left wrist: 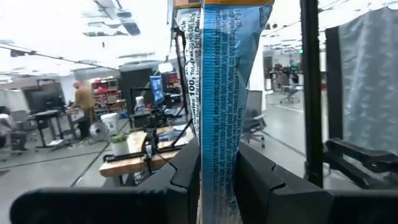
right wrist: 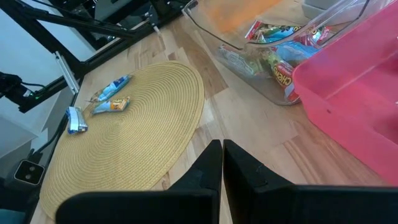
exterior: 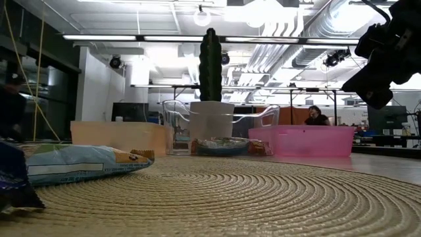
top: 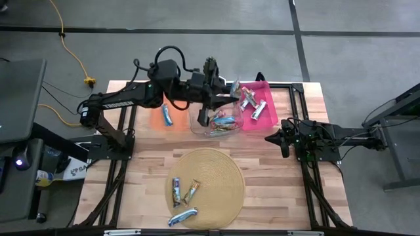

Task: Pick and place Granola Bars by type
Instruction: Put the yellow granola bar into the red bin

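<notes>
We've got a blue-and-white bar [left wrist: 225, 93] pinched upright between our left gripper [left wrist: 217, 177] fingers, up over the clear bin [top: 216, 123]. Our right gripper [right wrist: 222, 163] has its fingers closed on nothing, near the pink bin [right wrist: 348, 93].

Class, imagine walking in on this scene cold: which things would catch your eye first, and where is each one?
Most striking is the left gripper raised above the clear bin at the table's far side, its fingers shut on a blue-and-white granola bar. Next, the round woven mat at the near edge, with three bars lying on it. The pink bin beside the clear one already holds a few bars, and the right gripper waits at the table's right.
</notes>
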You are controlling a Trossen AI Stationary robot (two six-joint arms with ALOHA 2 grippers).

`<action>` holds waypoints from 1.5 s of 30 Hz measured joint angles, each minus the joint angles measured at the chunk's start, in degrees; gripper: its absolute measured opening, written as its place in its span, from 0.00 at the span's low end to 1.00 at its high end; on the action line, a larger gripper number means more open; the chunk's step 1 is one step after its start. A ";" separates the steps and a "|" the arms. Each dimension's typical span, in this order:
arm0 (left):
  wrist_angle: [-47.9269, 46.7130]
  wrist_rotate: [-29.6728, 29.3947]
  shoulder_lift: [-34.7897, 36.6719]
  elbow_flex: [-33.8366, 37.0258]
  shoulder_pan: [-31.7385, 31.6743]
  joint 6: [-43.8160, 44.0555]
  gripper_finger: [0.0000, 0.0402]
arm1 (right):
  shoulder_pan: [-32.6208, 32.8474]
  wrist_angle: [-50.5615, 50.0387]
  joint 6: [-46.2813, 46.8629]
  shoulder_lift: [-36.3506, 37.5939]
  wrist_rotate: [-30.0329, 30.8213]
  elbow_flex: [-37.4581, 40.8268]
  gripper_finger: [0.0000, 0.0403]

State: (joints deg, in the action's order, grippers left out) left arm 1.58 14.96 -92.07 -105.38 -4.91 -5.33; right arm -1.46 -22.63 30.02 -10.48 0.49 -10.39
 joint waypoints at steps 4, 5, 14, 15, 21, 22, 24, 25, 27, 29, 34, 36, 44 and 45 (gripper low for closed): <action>1.82 -6.47 -0.01 0.00 0.02 0.44 0.18 | -0.01 0.00 0.00 0.00 0.00 0.00 0.00; 2.51 -9.31 -0.01 0.00 0.02 0.90 0.18 | -0.01 0.00 0.02 0.00 0.00 0.00 0.00; 5.61 -25.96 -2.95 -0.02 -0.02 2.53 0.18 | -0.01 0.00 0.00 0.00 0.31 0.00 0.00; 6.98 -26.66 -4.02 -0.02 -0.02 2.94 0.18 | -0.01 0.00 0.00 0.00 0.28 0.00 0.00; 10.68 -29.09 -9.34 -0.40 -0.86 7.25 0.18 | -0.01 0.15 0.01 -0.03 0.37 0.00 0.00; 10.85 -29.95 -10.57 -0.98 -1.21 8.23 0.18 | -0.01 0.13 0.01 -0.04 0.37 0.00 0.00; 9.85 -30.66 -12.54 -2.03 -1.64 10.12 0.18 | -0.01 0.15 0.01 -0.04 0.36 0.00 0.00; 9.64 -30.66 -13.61 -2.66 -1.93 11.22 0.18 | -0.01 0.15 0.02 -0.04 0.43 0.00 0.00; 9.79 -30.61 -16.08 -4.68 -2.34 13.42 0.18 | 0.01 0.13 0.02 -0.04 0.42 0.00 0.00; 6.25 -30.60 -17.74 -6.99 -3.01 15.39 0.18 | 0.00 0.13 0.02 -0.04 0.44 0.00 0.00; -2.23 -30.95 -23.87 -13.88 -4.20 20.85 0.18 | -0.01 0.13 0.02 -0.04 0.44 0.00 0.00; -4.59 -31.06 -26.30 -16.52 -4.53 23.22 0.18 | -0.01 0.11 0.02 -0.04 0.42 0.00 0.00; -13.75 -31.49 -33.23 -20.63 -6.06 32.83 0.18 | -0.01 0.16 0.02 -0.46 0.59 0.02 0.00; -15.82 -31.47 -33.41 -20.55 -6.32 33.87 0.18 | -0.01 0.22 0.02 -0.46 0.61 0.02 0.00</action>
State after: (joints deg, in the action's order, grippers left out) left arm -14.23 -16.51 -125.49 -125.93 -11.22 28.54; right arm -1.48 -22.41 30.04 -10.94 1.10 -10.37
